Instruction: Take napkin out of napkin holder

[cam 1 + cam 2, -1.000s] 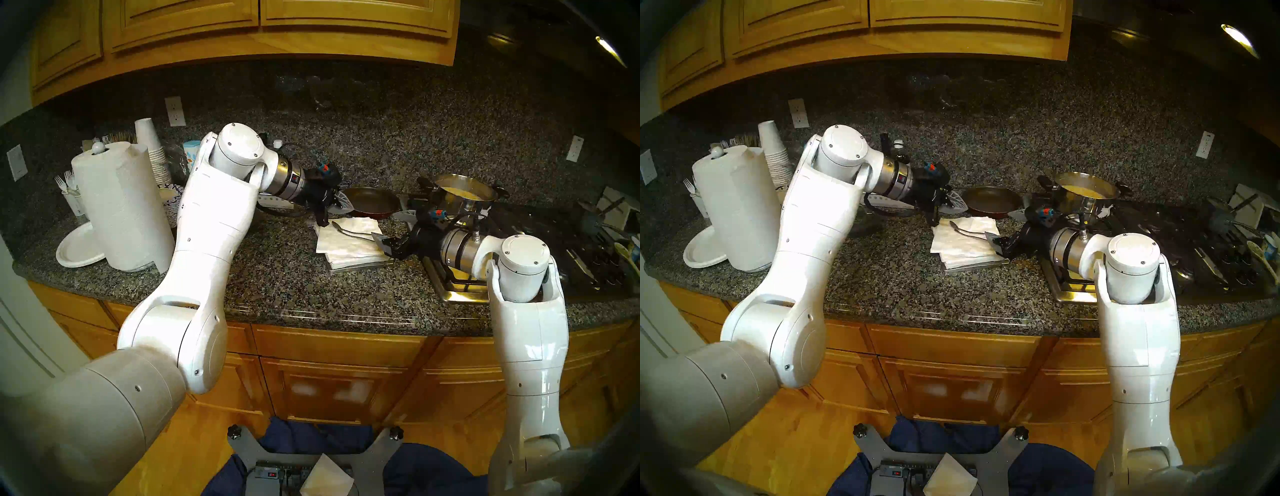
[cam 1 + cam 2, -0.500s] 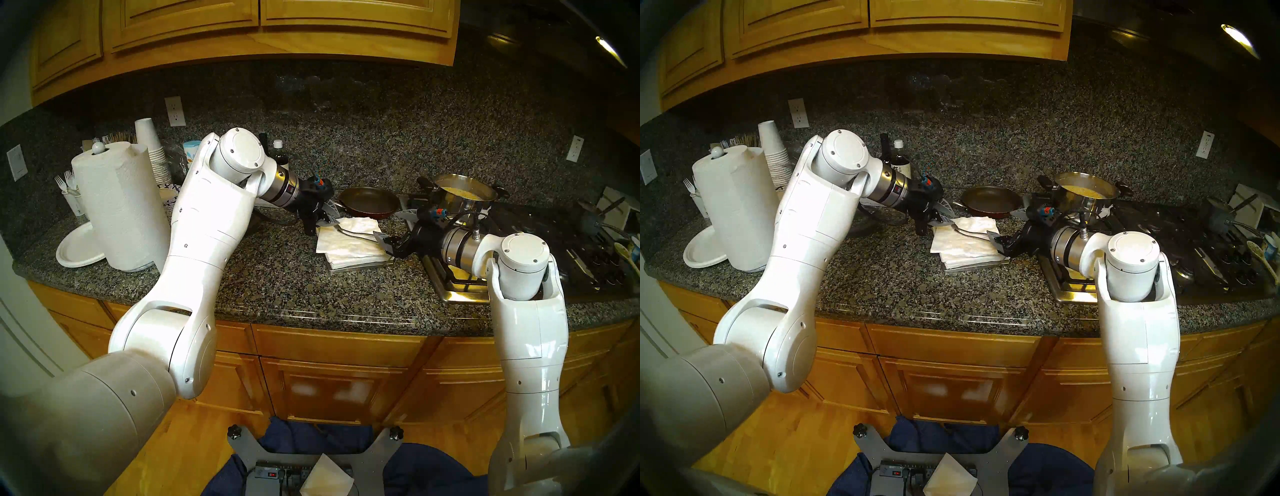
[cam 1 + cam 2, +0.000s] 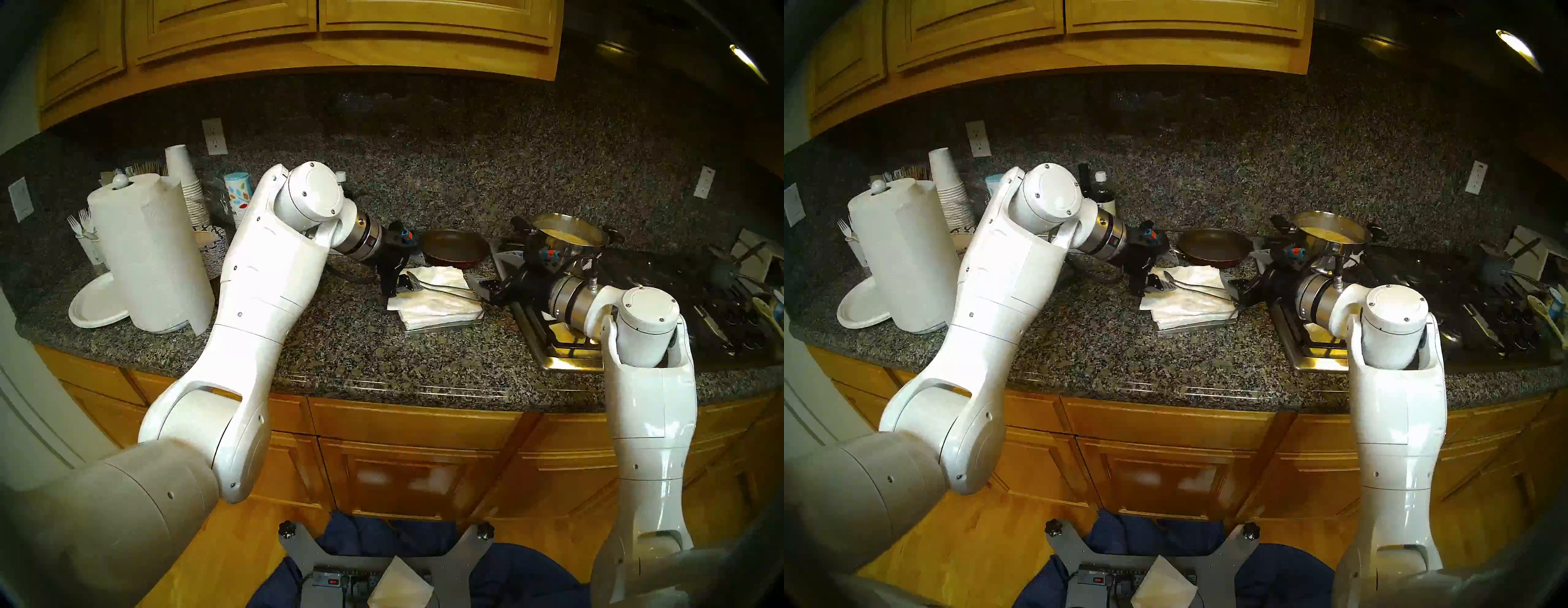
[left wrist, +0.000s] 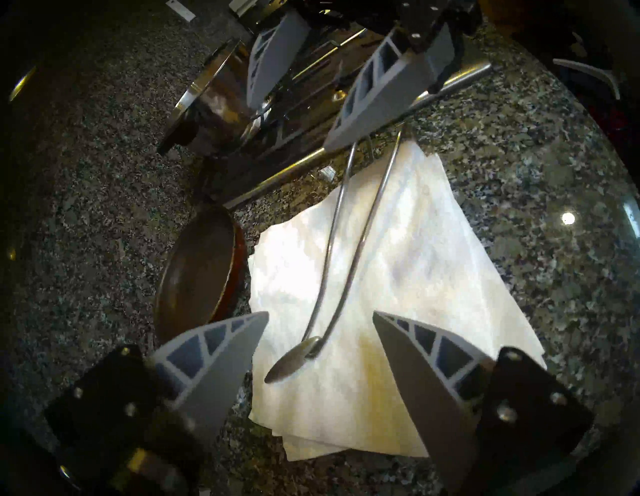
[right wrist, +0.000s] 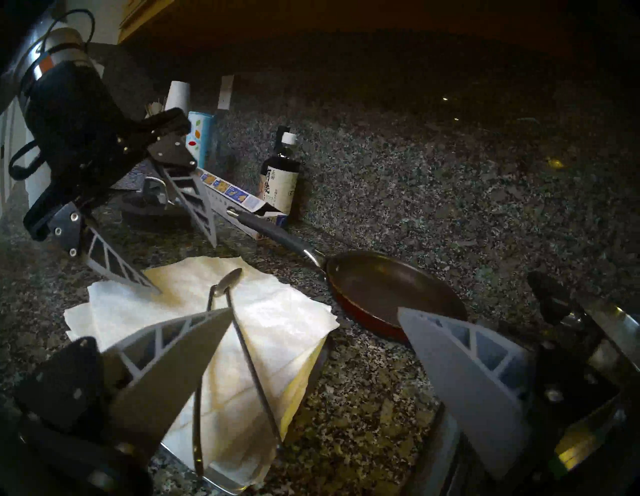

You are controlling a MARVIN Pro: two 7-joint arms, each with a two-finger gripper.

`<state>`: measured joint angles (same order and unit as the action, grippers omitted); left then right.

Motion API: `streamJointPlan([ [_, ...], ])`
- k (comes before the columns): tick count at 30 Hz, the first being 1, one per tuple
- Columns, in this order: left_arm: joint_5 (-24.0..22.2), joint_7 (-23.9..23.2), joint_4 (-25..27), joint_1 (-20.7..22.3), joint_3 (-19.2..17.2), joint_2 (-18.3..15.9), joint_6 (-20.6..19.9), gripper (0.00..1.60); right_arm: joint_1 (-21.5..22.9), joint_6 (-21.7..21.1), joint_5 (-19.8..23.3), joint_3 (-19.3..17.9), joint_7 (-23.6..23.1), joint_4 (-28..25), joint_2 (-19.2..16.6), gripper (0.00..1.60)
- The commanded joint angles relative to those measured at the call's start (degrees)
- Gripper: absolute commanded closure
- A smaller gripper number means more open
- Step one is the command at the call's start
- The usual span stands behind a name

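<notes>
The napkin holder (image 3: pixel 445 327) is a flat silver tray under a stack of white napkins (image 3: pixel 432 312) at mid-counter. Its wire arm (image 4: pixel 360 242) lies across the stack, and the leaf weight (image 4: pixel 294 358) rests on the top napkin (image 4: pixel 398 263), which sits skewed on the stack. My left gripper (image 3: pixel 394 291) is open at the stack's left edge, with the weight between its fingers in the left wrist view. One of its fingertips (image 5: pixel 152 289) touches the napkin. My right gripper (image 3: pixel 483 288) is open at the stack's right edge, by the arm's hinge end.
A dark frying pan (image 3: pixel 456 248) lies just behind the stack. A steel pot (image 3: pixel 568 237) stands on the stove (image 3: pixel 560 352) to the right. A dark bottle (image 5: pixel 280 176) and a box (image 5: pixel 239 204) stand at the back. A paper towel roll (image 3: pixel 148 254), a paper plate (image 3: pixel 97 303) and cups (image 3: pixel 186 187) are at the left.
My left gripper has come down and in to the stack's left edge. My right gripper has drawn back a little to the right and away from me. The napkins lie as before.
</notes>
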<state>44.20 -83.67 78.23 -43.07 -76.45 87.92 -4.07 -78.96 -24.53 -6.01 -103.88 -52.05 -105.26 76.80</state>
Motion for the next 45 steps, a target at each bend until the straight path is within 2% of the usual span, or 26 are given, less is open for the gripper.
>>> streamJointPlan([
  [1,0.7,1.9,1.6,1.7,1.1,2.0,0.2,0.36,2.2,-0.3,1.4,-1.9,0.6,-1.8,0.7,0.00],
  [16,3.2,4.5,0.4,2.1,4.0,3.6,0.5,0.36,1.8,-0.5,1.7,-3.4,0.5,-2.1,0.7,0.00],
  [24,5.3,7.5,-0.4,1.7,5.1,4.1,0.7,0.36,1.6,-0.7,1.8,-3.8,0.4,-2.4,0.7,0.00],
  [31,7.7,9.4,0.8,1.0,6.4,4.0,0.7,0.36,1.4,-0.5,1.9,-4.0,0.3,-2.4,0.7,0.00],
  [45,9.1,10.4,2.0,-0.3,6.5,4.5,0.3,0.33,1.3,-0.6,2.1,-3.9,0.4,-2.6,0.7,0.00],
])
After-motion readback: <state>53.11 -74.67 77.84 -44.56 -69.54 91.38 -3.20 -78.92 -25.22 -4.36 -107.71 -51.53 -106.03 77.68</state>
